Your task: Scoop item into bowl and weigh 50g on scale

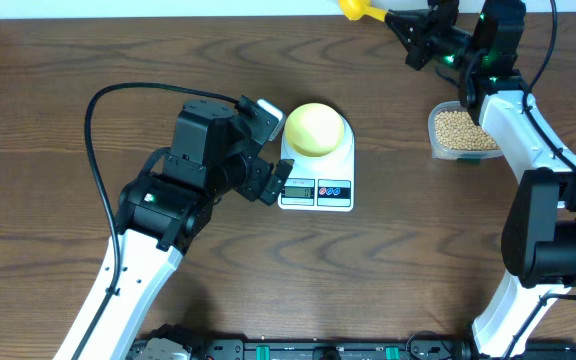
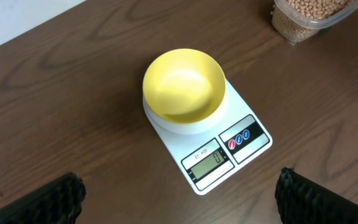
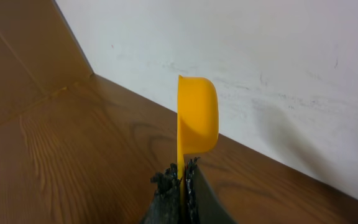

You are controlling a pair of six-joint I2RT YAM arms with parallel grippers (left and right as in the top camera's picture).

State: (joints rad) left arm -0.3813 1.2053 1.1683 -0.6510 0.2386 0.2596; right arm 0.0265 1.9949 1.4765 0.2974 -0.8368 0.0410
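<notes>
The soybean-like beans (image 1: pixel 463 130) lie heaped in a clear plastic tub (image 1: pixel 438 148) at the right of the surface (image 1: pixel 68 60), well apart from the bowl. The pale yellow bowl (image 2: pixel 184 85) sits on the platform of the white kitchen scale (image 2: pixel 253 142), and we see nothing inside it. The scale's grey display (image 2: pixel 208 160) and three round buttons (image 2: pixel 238 138) face the front edge.

Just left of the scale we find the left tool (image 1: pixel 268 150), its fingers (image 2: pixel 48 199) spread wide with nothing between them, pointing at the scale and bowl.

Beyond the tub, near the back wall, the right tool (image 3: pixel 180 177) is clamped tight on the handle of the bright yellow scoop (image 3: pixel 197 118). The scoop stands on edge, with its cup turned sideways above the surface's far edge. We cannot tell whether any beans are in it.
</notes>
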